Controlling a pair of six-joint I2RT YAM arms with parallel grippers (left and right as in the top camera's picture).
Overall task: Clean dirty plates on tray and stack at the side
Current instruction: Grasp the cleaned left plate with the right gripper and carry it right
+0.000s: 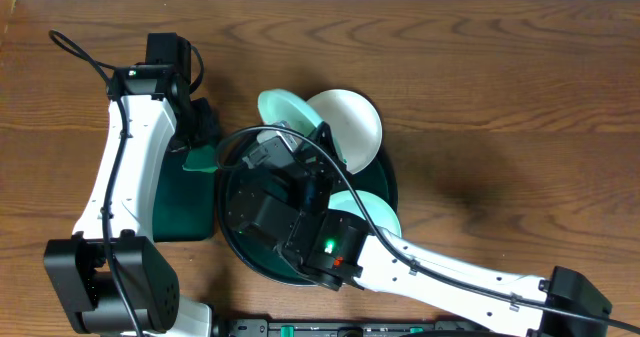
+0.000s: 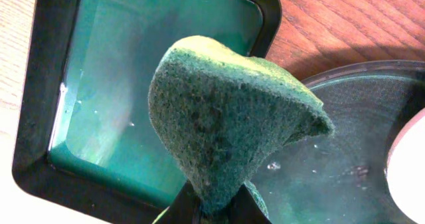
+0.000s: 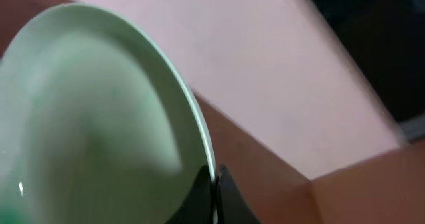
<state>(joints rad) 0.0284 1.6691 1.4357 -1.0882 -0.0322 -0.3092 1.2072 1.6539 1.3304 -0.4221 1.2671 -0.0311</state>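
The round dark green tray lies mid-table under my right arm. My right gripper is shut on the rim of a pale teal plate, holding it tilted up on edge over the tray's far side. In the right wrist view this plate fills the left half, with the gripper pinching its edge. A white plate leans at the tray's far right, and a teal plate lies flat on its right side. My left gripper is shut on a green sponge, just left of the held plate.
A rectangular dark green tray holding teal water sits left of the round tray, touching it. The rectangular tray's wet floor lies below the sponge. A cable runs along the left arm. Bare wooden table stretches to the right.
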